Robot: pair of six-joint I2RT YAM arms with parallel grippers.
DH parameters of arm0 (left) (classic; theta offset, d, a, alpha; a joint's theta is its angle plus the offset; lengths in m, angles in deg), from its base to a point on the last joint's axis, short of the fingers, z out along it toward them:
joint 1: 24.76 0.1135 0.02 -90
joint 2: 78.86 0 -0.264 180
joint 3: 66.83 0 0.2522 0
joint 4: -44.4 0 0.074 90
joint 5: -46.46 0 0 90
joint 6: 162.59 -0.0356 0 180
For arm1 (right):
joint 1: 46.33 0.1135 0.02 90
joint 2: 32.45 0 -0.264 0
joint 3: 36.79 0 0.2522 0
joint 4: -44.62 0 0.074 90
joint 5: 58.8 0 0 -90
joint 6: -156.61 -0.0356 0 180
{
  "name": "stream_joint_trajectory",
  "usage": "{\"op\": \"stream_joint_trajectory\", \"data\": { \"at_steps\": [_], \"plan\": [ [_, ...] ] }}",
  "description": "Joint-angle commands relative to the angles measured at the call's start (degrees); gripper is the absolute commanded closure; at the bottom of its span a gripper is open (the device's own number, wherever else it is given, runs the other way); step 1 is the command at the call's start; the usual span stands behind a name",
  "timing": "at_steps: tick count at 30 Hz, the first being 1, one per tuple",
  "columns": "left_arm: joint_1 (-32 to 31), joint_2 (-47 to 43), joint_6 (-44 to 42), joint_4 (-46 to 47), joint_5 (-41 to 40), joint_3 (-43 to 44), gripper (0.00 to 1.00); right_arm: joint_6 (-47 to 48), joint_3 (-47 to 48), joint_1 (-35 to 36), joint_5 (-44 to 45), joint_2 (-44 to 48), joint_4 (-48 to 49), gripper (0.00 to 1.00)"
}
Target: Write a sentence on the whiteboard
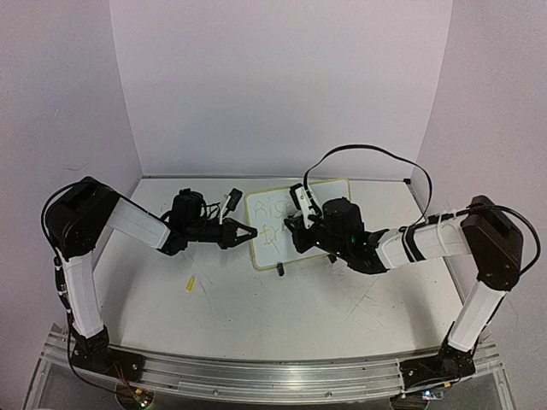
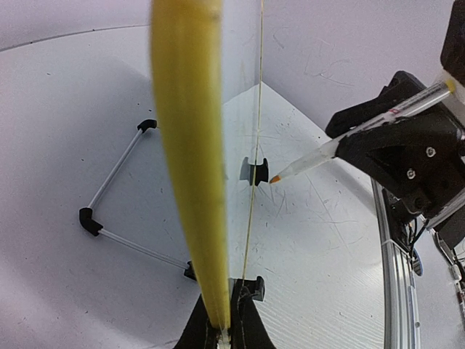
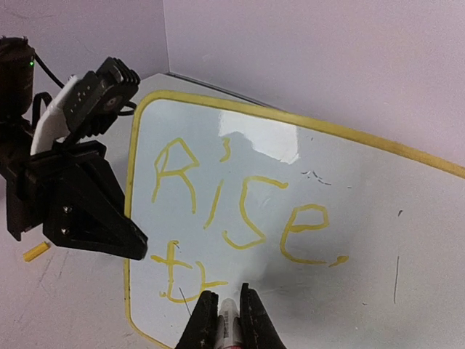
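I have the whiteboard (image 1: 269, 224) (image 2: 189, 145) (image 3: 327, 182) standing on its long lower edge about mid-table (image 1: 342, 316), nearer the far edge than the near one. Its long axis runs left to right, roughly parallel to that far edge. It leans back a little, so the writing face looks toward the near edge and the arms, and two black clip feet show under its lower rim. My left gripper (image 1: 252, 232) (image 2: 224, 327) is clamped on the board's left short edge; in the left wrist view the pale yellow rim rises straight out from between its closed fingers. My right gripper (image 1: 297, 225) (image 2: 392, 145) (image 3: 229, 313) is closed around a marker (image 1: 301, 201) (image 2: 363, 134) (image 3: 227, 323) in front of the face. The marker's orange tip points at the lower part of the board, and I cannot tell whether it touches. Yellow lettering on the face reads "Rise" along the long axis, with a couple of rough strokes started on a second line below it at the left. A small yellow cap (image 1: 191, 284) (image 3: 35, 251) lies on the table well left of the board, toward the near edge.
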Motion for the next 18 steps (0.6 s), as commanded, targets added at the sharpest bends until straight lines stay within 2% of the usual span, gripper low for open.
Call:
{"op": "stream_joint_trajectory", "data": {
  "at_steps": [1, 18],
  "plan": [
    [0.77, 0.15, -4.27, -6.01, -7.72, 0.85, 1.0, 2.28, 3.76, -0.22, -0.13, -2.06, 2.09, 1.0],
    [0.7, 0.33, -4.36, -6.15, -7.71, 0.81, 1.0, 2.85, 5.79, -0.27, 2.64, -4.79, 3.07, 1.0]
  ]
}}
